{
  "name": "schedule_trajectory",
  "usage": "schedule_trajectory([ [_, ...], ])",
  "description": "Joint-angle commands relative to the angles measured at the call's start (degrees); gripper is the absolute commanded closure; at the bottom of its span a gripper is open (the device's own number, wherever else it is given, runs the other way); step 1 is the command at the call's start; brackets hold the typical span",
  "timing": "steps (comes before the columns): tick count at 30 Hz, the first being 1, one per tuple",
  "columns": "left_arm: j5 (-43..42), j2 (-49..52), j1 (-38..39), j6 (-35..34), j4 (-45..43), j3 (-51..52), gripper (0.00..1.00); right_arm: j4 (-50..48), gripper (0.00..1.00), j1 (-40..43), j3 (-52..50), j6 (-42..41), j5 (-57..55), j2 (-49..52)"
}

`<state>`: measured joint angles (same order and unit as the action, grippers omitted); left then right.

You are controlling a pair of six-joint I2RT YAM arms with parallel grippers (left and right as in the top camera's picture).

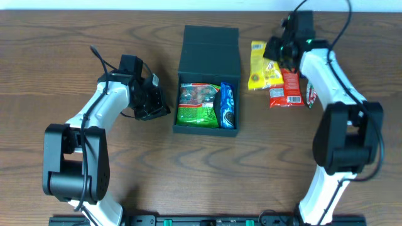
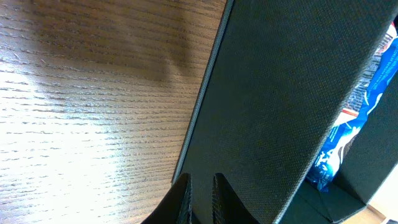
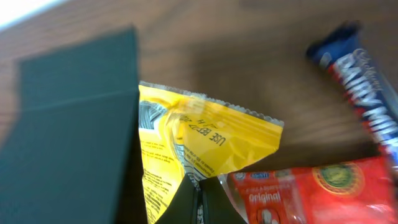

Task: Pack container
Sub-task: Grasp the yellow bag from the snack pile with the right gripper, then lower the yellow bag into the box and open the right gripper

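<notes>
Scene: a dark container (image 1: 210,50) sits mid-table (image 1: 63,50) between two robot arms. Its flap lid is thrown back toward the far edge.
Inside the container: a green packet (image 1: 198,103) fills the left part, with a blue packet (image 1: 227,107) standing on edge beside it along the right wall.
Waiting outside: to the container's right lie a yellow packet (image 1: 262,68) and a red packet (image 1: 286,91), which overlap slightly. The right wrist view shows a blue chocolate bar (image 3: 367,81) a little further out.
Left pincer (image 2: 200,194): its fingers are drawn together with nothing between them. It is parked just beside the container's left outer wall, and contact cannot be made out.
Right pincer (image 3: 199,200): it is low over the yellow packet, close to the lid. Its fingers are pressed together at the packet's crinkled edge and appear to be nipping it.
Step in hand: packing looks partly done, with two snacks in and at least three out. The yellow packet appears to be the item being taken.
Next move calls for: raising the yellow packet clear of the red one, carrying it left past the open lid, and letting go over the packets already in the container. A thin edge grip may let the packet swing or slip, so a slow carry seems wise.
</notes>
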<state>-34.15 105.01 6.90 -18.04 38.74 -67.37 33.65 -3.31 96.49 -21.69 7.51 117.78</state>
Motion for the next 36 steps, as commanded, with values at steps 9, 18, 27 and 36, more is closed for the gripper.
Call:
schedule_trajectory([
  [9,0.07,0.31,-0.24,0.04,-0.07,0.04,0.91,17.03,0.99,-10.43,5.18,-14.40,12.68,-13.03],
  [18,0.07,0.33,-0.24,0.07,-0.24,0.04,0.90,6.32,0.99,-20.63,-9.42,-24.74,9.14,-12.85],
  [27,0.04,0.31,-0.24,0.02,-0.24,0.04,0.90,-3.63,0.98,-23.43,-17.00,-29.51,8.90,-12.74],
  [36,0.02,0.33,-0.24,0.02,-0.22,0.04,0.90,-4.26,0.98,-26.53,-17.44,-31.85,2.89,-12.63],
])
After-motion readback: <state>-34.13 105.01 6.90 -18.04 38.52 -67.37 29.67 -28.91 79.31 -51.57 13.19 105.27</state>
